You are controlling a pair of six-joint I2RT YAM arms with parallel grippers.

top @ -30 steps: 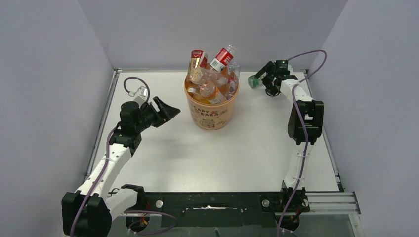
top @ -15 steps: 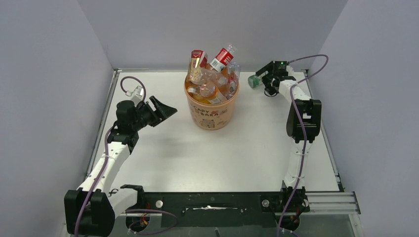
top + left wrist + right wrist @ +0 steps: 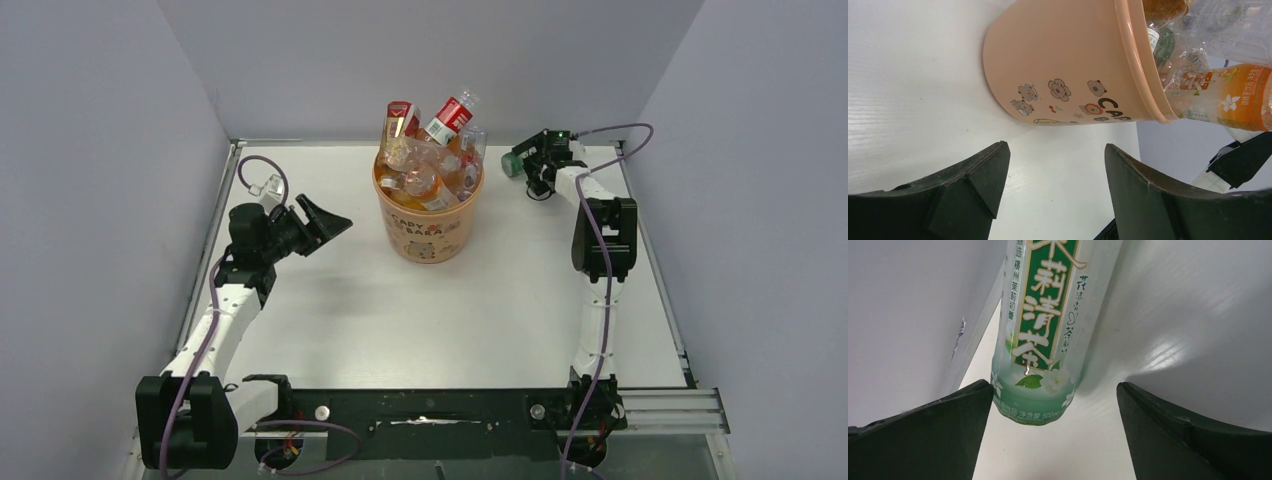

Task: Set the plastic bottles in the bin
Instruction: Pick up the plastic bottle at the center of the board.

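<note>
Pale-orange bin [image 3: 428, 232]: centre, heaped with plastic bottles [image 3: 432, 158]
Green-label bottle [image 3: 1045, 315]: 2 o'clock of bin — between right gripper [image 3: 1054, 389] fingers, spread wide
Left gripper [image 3: 333, 222]: 9 o'clock of bin — fingers apart

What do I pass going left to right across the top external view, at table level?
left gripper → bin → green-label bottle. The right gripper overlaps that bottle, so its place in the order is unclear.
</note>
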